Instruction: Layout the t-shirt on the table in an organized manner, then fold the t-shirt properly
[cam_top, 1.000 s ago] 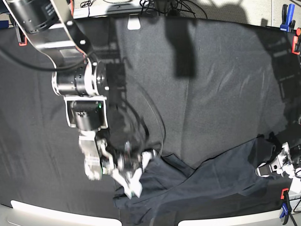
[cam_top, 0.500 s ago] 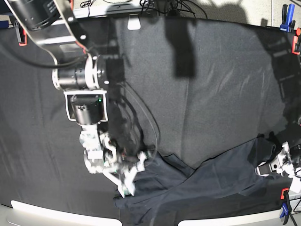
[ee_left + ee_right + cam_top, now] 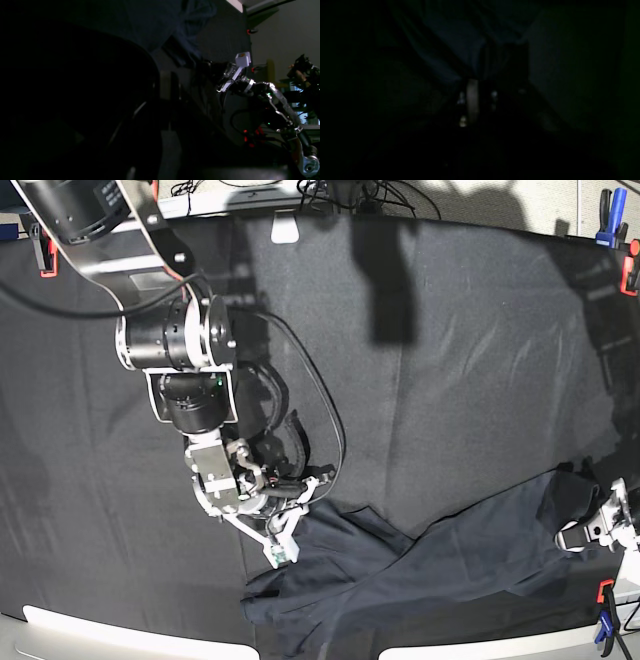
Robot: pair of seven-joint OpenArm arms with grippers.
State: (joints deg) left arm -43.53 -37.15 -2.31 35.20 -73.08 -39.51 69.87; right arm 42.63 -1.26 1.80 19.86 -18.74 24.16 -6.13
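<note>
Black table (image 3: 450,350) bears the crumpled t-shirt (image 3: 420,565), right hand (image 3: 292,525) touching it.

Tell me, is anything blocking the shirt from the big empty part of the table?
Nothing visible is. The t-shirt lies bunched at the near edge, and the table beyond it looks bare, crossed only by shadows. The right gripper is already at the shirt's edge.

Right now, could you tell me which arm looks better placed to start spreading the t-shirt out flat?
Probably the right: the right gripper sits at the bunched end of the t-shirt, with bare table beyond. The left gripper is at the frame edge by the shirt's far tip.
</note>
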